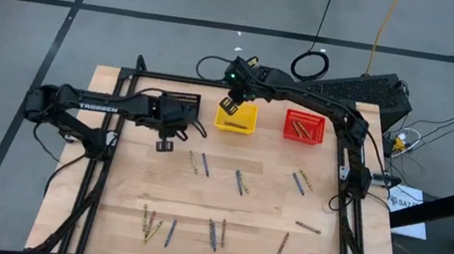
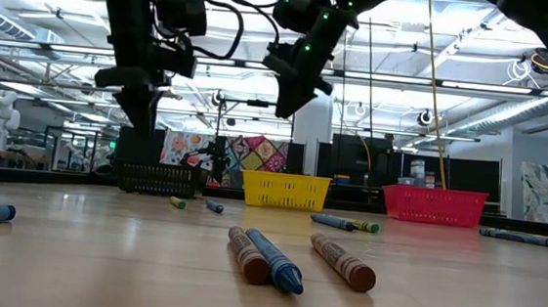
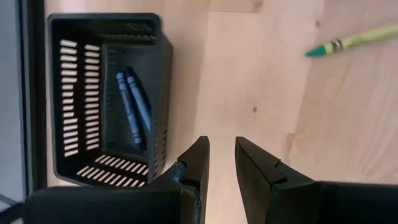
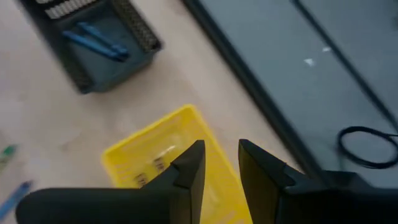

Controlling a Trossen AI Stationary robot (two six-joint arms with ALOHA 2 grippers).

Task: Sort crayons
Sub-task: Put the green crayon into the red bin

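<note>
Several crayons (image 1: pixel 240 182) lie flat and scattered on the wooden table. Three small bins stand along the far edge. The black bin (image 3: pixel 106 93) holds two blue crayons (image 3: pixel 132 107). The yellow bin (image 4: pixel 163 149) holds yellow-olive crayons (image 4: pixel 155 164). The red bin (image 1: pixel 304 126) holds brown ones. My left gripper (image 3: pixel 222 146) hangs open over bare wood just in front of the black bin, pointing steeply down, with nothing between its fingers. My right gripper (image 4: pixel 222 149) stands open and empty above the yellow bin, slanting down to the left.
A yellow-green crayon (image 3: pixel 354 40) lies on the wood to the right of my left gripper (image 1: pixel 164 144). In the low view, brown and blue crayons (image 2: pixel 275 259) lie close to the near edge. A dark frame rail (image 1: pixel 105 172) borders the table on its left and right sides.
</note>
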